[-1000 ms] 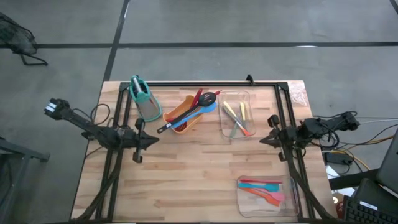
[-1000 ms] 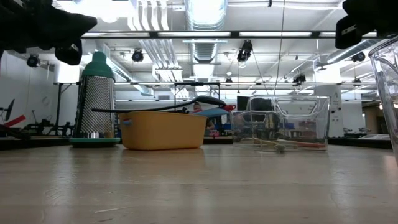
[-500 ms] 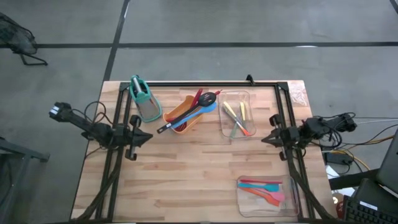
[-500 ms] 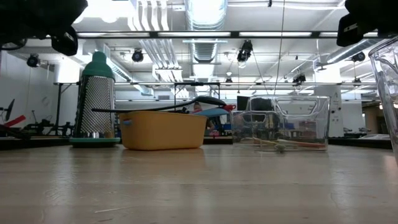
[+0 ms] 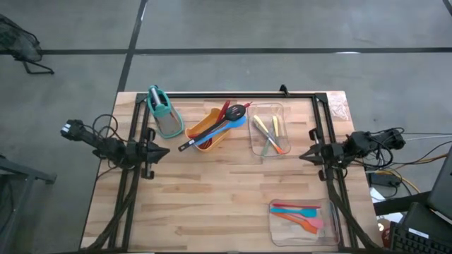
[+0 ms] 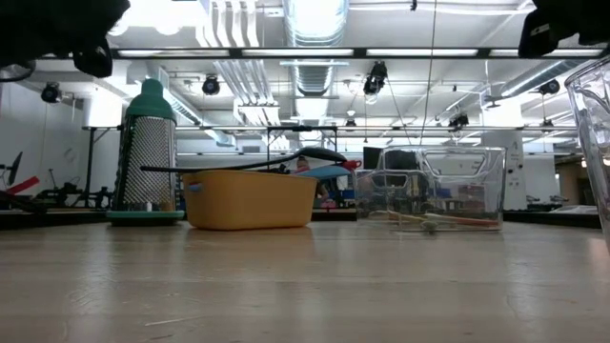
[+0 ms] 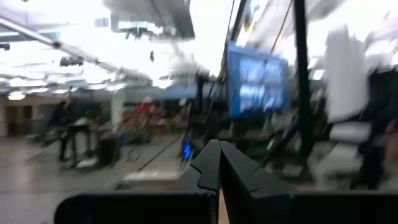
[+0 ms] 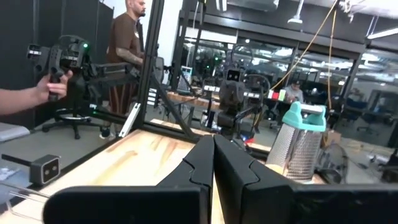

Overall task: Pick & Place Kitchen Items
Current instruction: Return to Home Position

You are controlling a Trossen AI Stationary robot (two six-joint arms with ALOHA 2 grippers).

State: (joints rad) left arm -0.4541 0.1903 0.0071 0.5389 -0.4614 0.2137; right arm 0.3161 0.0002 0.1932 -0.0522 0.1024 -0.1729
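A black ladle and red and blue utensils lie in the orange tub at the table's far middle. Yellow, green and orange pieces lie in a clear tray beside it. Teal, red, pink and orange spatulas lie in a second clear tray at the near right. My left gripper hangs shut and empty over the table's left side. My right gripper hangs shut and empty over the right side. Both sets of shut fingers show in the wrist views.
A grey grater with a teal handle stands left of the tub. A black frame runs along the table's far edge and down both sides. Bare wood lies in the middle and near left. A person stands beyond the table in the right wrist view.
My left gripper has drawn back toward the table's left edge and risen slightly, rolling a little about its own axis, still shut and empty. The utensils, the tub and the trays have kept their places.
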